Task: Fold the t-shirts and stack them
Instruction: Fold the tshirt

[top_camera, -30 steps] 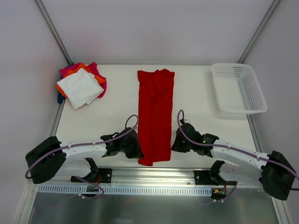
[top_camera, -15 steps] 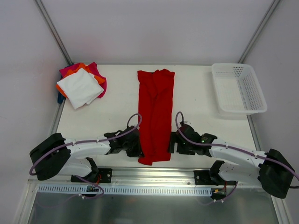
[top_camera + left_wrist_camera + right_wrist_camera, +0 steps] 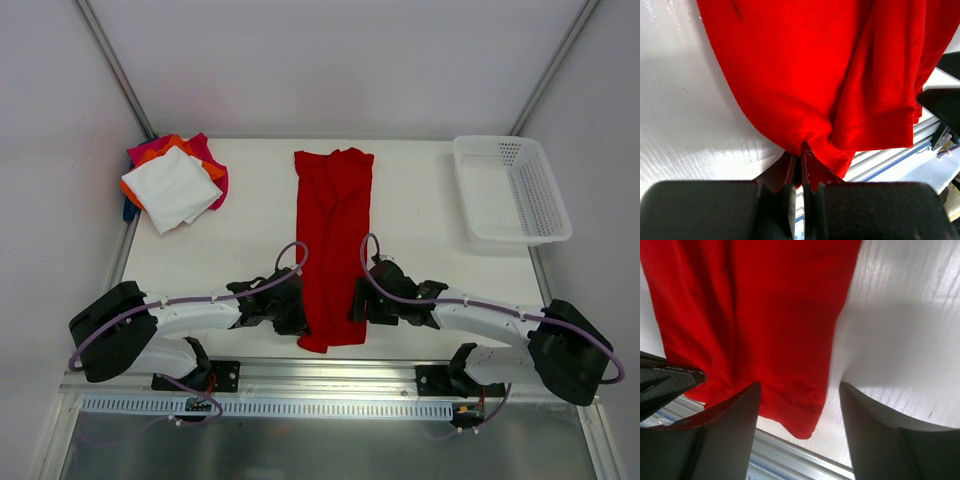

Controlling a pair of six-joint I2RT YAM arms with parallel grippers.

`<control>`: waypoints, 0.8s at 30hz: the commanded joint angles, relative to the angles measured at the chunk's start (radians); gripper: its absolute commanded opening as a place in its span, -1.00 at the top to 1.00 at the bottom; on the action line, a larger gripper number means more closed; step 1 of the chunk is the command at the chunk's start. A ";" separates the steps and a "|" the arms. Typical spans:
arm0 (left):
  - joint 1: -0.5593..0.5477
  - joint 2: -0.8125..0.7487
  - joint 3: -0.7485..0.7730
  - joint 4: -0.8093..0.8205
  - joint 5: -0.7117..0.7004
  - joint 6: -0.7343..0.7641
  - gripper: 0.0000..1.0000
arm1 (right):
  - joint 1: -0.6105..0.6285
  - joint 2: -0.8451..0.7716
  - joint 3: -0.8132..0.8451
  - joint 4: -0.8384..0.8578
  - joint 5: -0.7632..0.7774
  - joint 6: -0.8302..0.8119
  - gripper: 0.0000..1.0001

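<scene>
A red t-shirt (image 3: 333, 235) lies folded into a long strip down the middle of the table, its near end at the front edge. My left gripper (image 3: 298, 312) is shut on the shirt's near left edge; in the left wrist view red cloth (image 3: 830, 75) bunches into the closed jaws of the left gripper (image 3: 801, 165). My right gripper (image 3: 358, 303) stands open over the shirt's near right corner (image 3: 805, 415), with one finger (image 3: 735, 420) above the cloth and the other finger (image 3: 875, 425) above bare table. A stack of folded t-shirts (image 3: 175, 185), white on top of orange and magenta, sits at the back left.
A white mesh basket (image 3: 510, 190) stands at the back right. The aluminium rail (image 3: 330, 375) runs along the table's near edge, just below the shirt's end. Slanted frame posts rise at both back corners.
The right gripper has gone from shut to open and slid left to the shirt's near right corner. The left gripper has stayed at the shirt's left edge, still shut.
</scene>
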 commanded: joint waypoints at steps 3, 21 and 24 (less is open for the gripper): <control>-0.011 0.009 0.020 -0.022 -0.011 0.018 1.00 | 0.006 0.051 0.004 0.011 -0.051 -0.003 -0.07; -0.008 -0.085 0.063 -0.084 -0.027 0.033 1.00 | 0.006 -0.070 -0.002 -0.111 -0.024 -0.008 0.99; 0.005 -0.103 0.118 -0.125 -0.019 0.062 1.00 | 0.006 -0.078 0.073 -0.178 0.013 -0.032 0.99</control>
